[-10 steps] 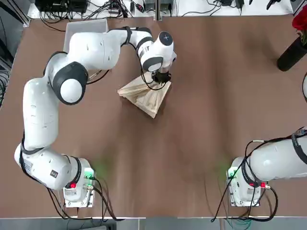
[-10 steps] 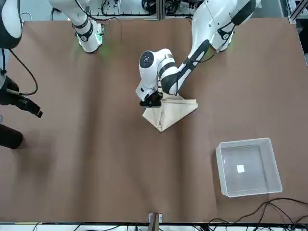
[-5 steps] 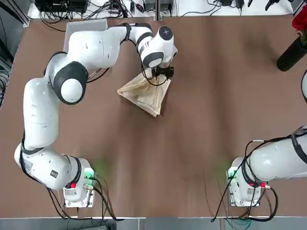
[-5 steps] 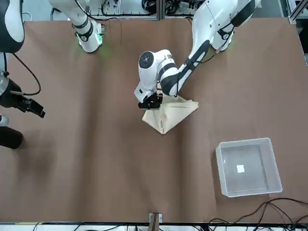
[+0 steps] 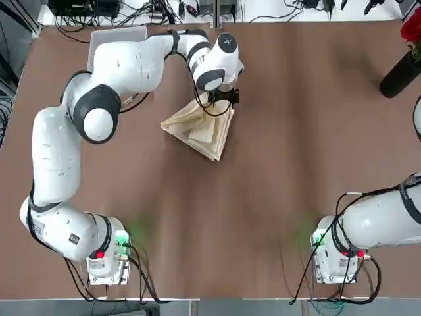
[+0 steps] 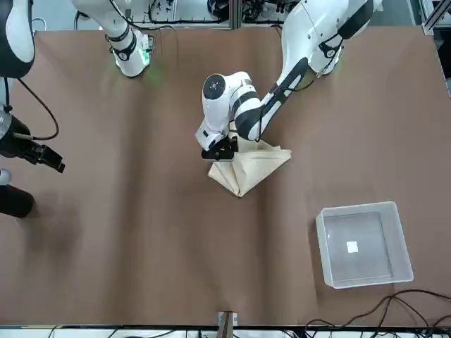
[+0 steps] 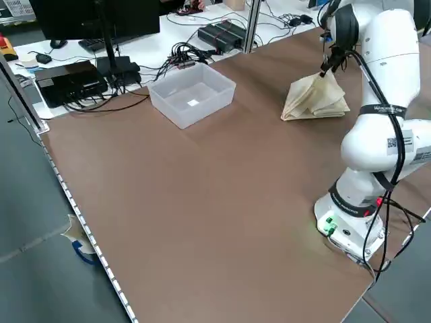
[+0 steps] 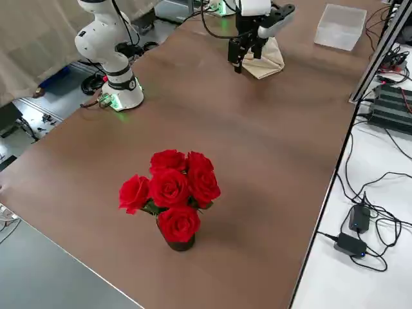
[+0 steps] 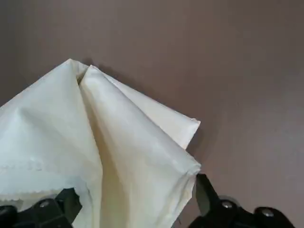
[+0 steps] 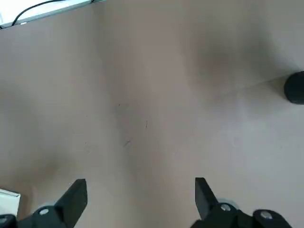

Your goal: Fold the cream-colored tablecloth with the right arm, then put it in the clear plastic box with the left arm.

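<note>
The brown table [image 5: 276, 164] carries everything. The left arm [image 5: 99, 112] reaches across it from its base to the far middle, and its gripper [image 5: 223, 97] hangs at the upper corner of the cloth [image 5: 200, 128]. In the left wrist view the two fingers [image 9: 64, 202] stand apart with the cloth below them, so the left gripper [image 9: 133, 209] is open above the fabric rather than clamped tight on it. The cloth is folded into a rough triangle, its peak lifted toward the gripper and its wide layered edge resting on the table, spreading away from the fingers toward the arms' bases.

The right arm [image 5: 385, 220] sits folded back near its own base, well apart from the cloth. Its gripper [image 10: 137, 199] points down over bare table with its fingers spread and nothing between them.

The clear box [image 6: 363, 243] stands on the far side of the left gripper, toward the robot's left and well apart from the cloth; it holds only a small white label on its floor.

A vase of red roses [image 8: 170, 193] stands far off to the robot's right.
</note>
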